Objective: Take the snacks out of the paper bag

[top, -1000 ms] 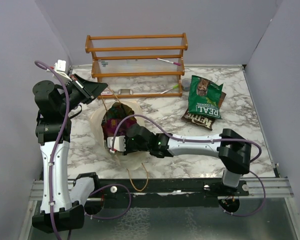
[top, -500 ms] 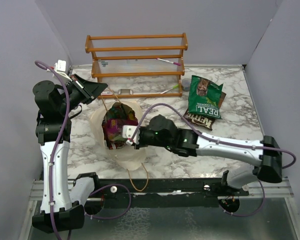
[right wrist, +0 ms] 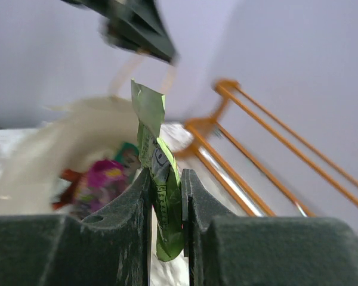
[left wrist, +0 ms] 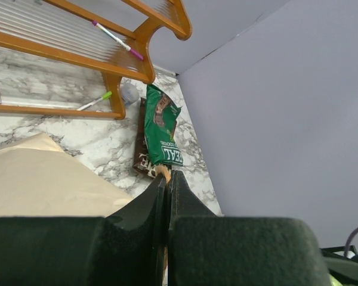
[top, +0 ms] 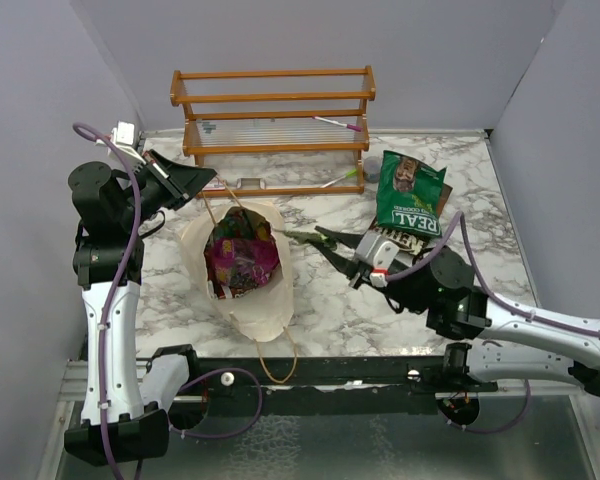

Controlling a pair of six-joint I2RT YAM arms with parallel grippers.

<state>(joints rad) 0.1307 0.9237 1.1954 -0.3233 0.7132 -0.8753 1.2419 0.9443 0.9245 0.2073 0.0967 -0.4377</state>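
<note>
Right gripper (top: pixel 325 243) clamps a thin light green foil packet (right wrist: pixel 149 113), held off the table just right of the cream paper carrier bag (top: pixel 263 318). Bag lies open on the marble table (top: pixel 330 310), purple-magenta foil packets (top: pixel 238 262) inside. Left gripper (top: pixel 206 183) is pinched tight on the bag's tan cord handle (left wrist: pixel 162 172). Green white-lettered packet (top: pixel 412 195) lies on the table, well right.

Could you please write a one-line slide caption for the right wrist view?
Right end effector pinching a light green snack packet, the paper bag and wooden rack blurred behind.
</note>
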